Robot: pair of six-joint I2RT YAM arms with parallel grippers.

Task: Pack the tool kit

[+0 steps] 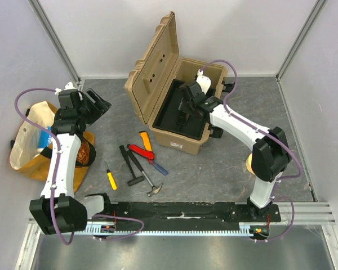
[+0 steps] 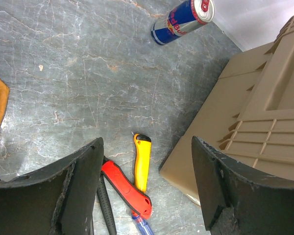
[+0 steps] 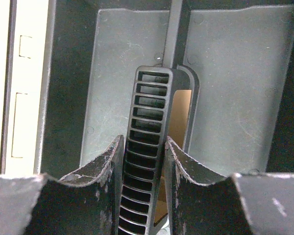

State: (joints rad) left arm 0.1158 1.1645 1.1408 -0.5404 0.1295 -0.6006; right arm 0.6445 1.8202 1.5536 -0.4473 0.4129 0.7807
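The tan toolbox point(image 1: 158, 84) stands open at the back, its lid leaning left. A black tray point(image 1: 172, 118) sits inside. My right gripper point(image 1: 187, 109) reaches into the box; in the right wrist view it point(image 3: 143, 142) is shut on the tray's ribbed black handle point(image 3: 152, 112). My left gripper point(image 1: 98, 104) is open and empty, above the table left of the box. Below it lie a yellow utility knife point(image 2: 142, 161), a red folding knife point(image 2: 125, 188) and a blue screwdriver point(image 2: 144, 225). A hammer point(image 1: 146, 177) and a yellow screwdriver point(image 1: 110, 177) lie nearer the front.
A brown-and-yellow bag point(image 1: 31, 140) sits at the left edge. A Red Bull can point(image 2: 183, 20) stands on the table by the back wall, left of the box lid point(image 2: 255, 122). A black-handled tool point(image 1: 125, 156) lies beside the hammer. White walls enclose the table.
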